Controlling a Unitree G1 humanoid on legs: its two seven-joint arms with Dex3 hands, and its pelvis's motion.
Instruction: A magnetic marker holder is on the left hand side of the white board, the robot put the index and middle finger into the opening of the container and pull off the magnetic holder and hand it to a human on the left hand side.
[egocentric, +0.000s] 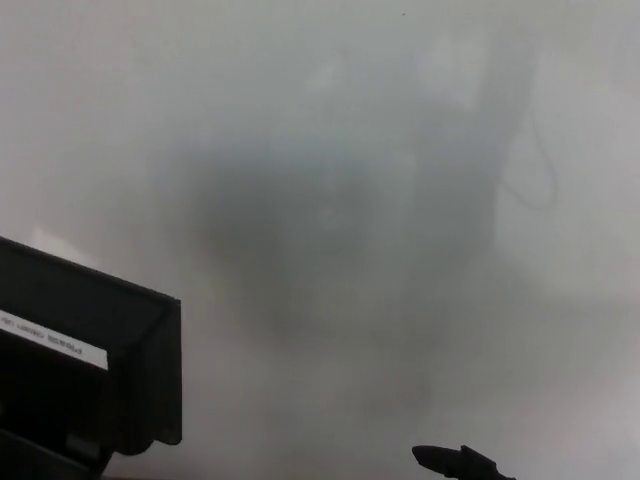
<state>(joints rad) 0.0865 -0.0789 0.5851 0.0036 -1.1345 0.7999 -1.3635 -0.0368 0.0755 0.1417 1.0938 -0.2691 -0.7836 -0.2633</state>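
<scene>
Low at the left edge of the head view, showed the black magnetic marker holder (85, 360), cut off by the frame and tilted, with a white label strip across its face. Stood clear of the whiteboard (330, 130) behind it, so judged already pulled off its magnet. Saw only a dark part of the left hand itself, below the holder in the bottom left corner, so could not tell its grip. Along the bottom edge, toward the right, caught only a dark tip of the right hand (458, 463), well apart from the holder and touching nothing visible; could not tell whether open or closed. Across the board, noted only a broad grey shadow and a faint curved mark at the right. Found no person in view. Judged the pull-off done and the handover to the left not yet completed, with the release into a human hand outstanding.
</scene>
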